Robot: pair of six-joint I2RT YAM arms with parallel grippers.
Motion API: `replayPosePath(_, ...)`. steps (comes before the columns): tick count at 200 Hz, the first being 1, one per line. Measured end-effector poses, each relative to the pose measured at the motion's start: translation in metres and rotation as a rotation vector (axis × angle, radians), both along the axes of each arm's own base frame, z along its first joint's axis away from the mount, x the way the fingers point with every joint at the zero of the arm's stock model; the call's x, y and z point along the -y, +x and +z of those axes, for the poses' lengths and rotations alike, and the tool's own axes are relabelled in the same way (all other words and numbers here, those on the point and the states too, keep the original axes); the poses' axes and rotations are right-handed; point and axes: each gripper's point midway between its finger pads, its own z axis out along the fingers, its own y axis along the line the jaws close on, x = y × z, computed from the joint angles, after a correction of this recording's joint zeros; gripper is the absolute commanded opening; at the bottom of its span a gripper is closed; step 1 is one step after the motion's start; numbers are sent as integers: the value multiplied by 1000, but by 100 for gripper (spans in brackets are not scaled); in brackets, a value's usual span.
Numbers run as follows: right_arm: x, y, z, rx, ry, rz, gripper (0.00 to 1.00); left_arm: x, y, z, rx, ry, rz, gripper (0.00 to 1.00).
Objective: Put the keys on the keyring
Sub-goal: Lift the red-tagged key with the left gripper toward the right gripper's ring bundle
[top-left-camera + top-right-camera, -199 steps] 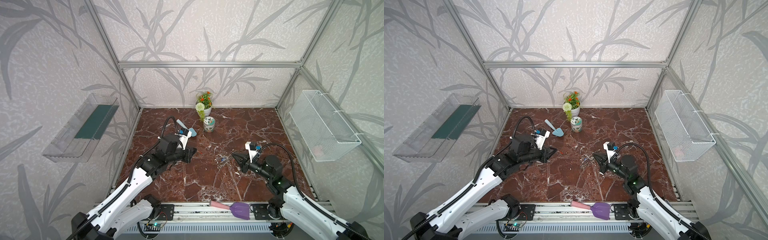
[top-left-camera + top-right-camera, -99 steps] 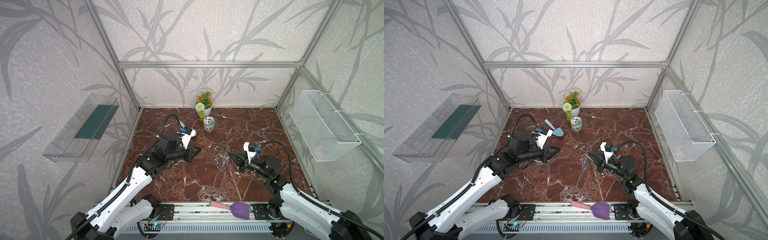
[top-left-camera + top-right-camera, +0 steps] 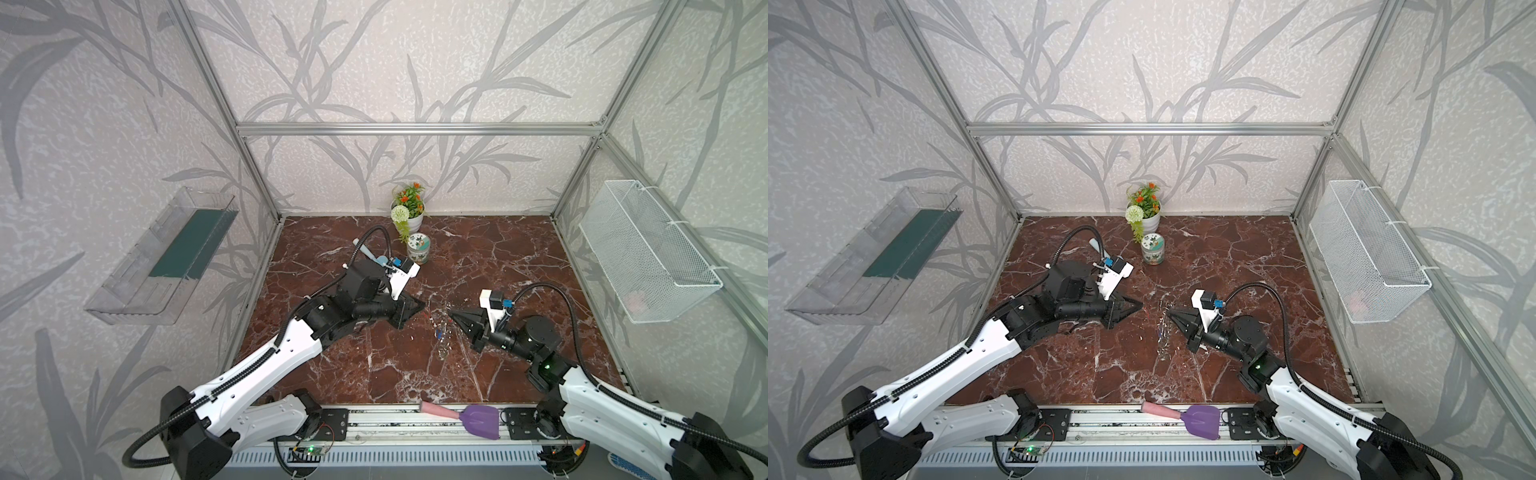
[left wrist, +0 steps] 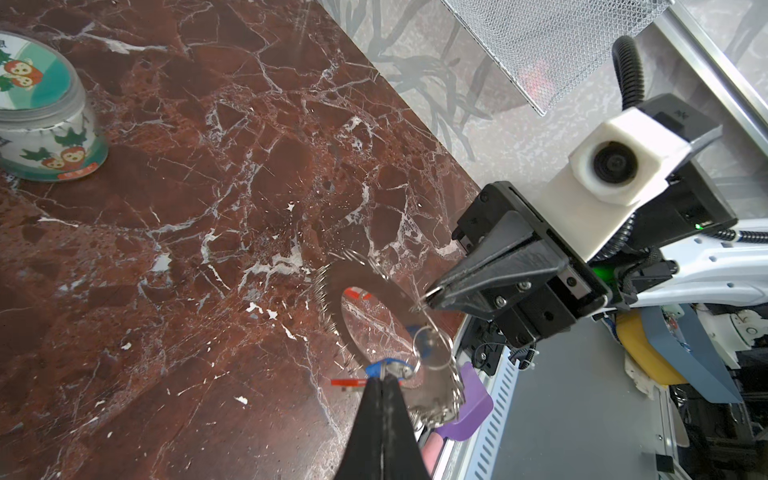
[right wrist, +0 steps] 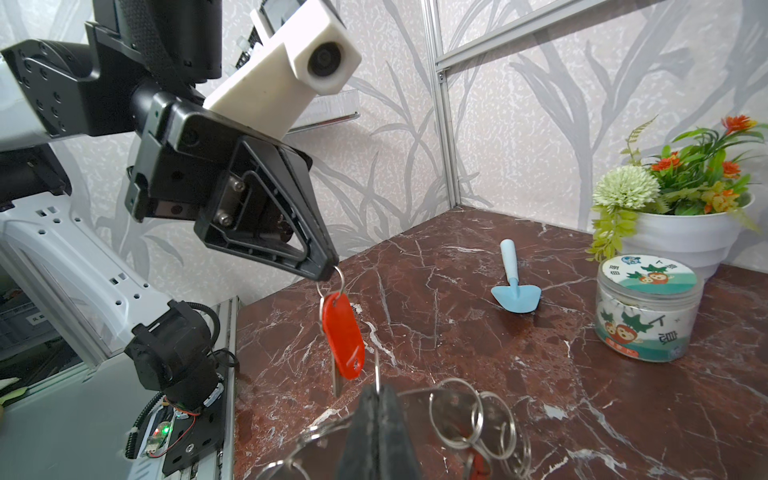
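You are threading: left gripper (image 5: pixel 327 268) clamps the red key (image 5: pixel 343 332), right gripper (image 4: pixel 430 296) the keyring (image 4: pixel 365 282); next, align their rings.

shiny metal keyring (image 4: pixel 374 282), glossy marble table (image 4: pixel 166 249)

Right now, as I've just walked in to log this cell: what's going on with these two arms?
The left gripper is shut on the small ring of the red key, which dangles from it. The right gripper is shut on a wire ring at the rim of the keyring, holding it up above the marble table. The two tips face each other; the red key is not yet on the keyring.
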Motion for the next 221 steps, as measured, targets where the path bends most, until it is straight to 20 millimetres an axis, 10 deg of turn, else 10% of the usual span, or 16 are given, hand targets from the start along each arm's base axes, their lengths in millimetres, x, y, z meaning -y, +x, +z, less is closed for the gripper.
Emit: replayPosePath(221,-3,6,-8,-35,-24,-47,0,36,-4,-4,26,-20,-43,0)
